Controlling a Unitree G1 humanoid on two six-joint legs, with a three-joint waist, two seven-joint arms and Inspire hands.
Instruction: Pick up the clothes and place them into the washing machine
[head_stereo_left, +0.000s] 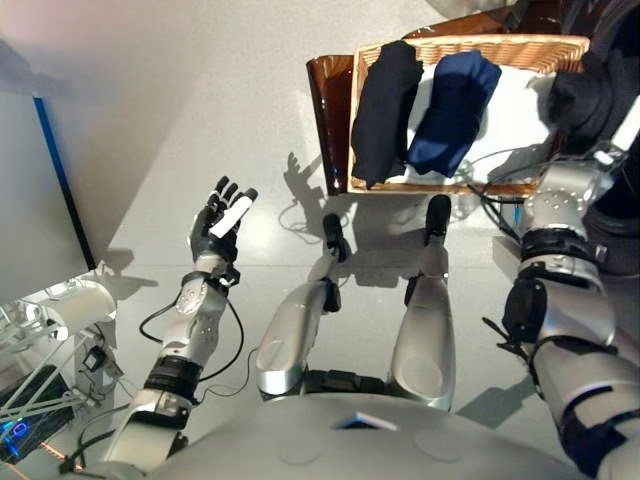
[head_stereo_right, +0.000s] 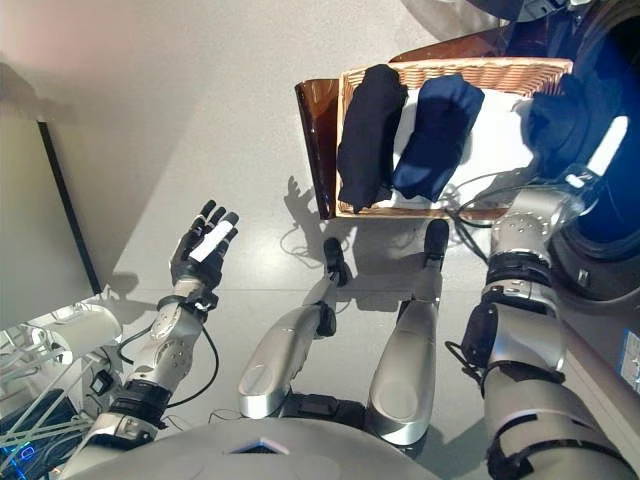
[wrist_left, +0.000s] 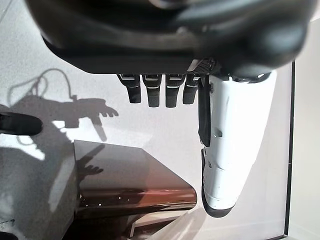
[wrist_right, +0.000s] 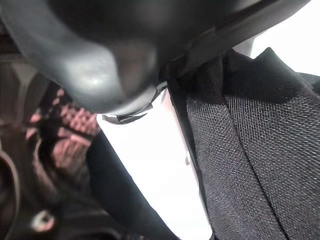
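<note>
Glossy pale grey floor (head_stereo_left: 200, 120), strong hard-edged shadows; glossy brown stand (head_stereo_left: 328, 110); thin blue-edged panel (head_stereo_left: 60, 175) at left.

Open grey floor (head_stereo_left: 200, 120) ahead and to left; left hand (head_stereo_left: 222, 222) hovers there, fingers straight, nothing near it. Wicker basket (head_stereo_left: 470, 48) ahead-right on brown stand (head_stereo_left: 328, 110); stand's wall blocks approach from left. Basket floor part taken by black garment (head_stereo_left: 385, 105) and navy garment (head_stereo_left: 452, 108), lying side by side; white strip at right bare. Right hand (head_stereo_right: 560, 125) at basket's right end, wrapped in dark cloth (wrist_right: 250, 140). Washing machine opening (head_stereo_right: 610, 150) just beside it, far right. Blue-edged panel (head_stereo_left: 55, 170) bounds left side.
</note>
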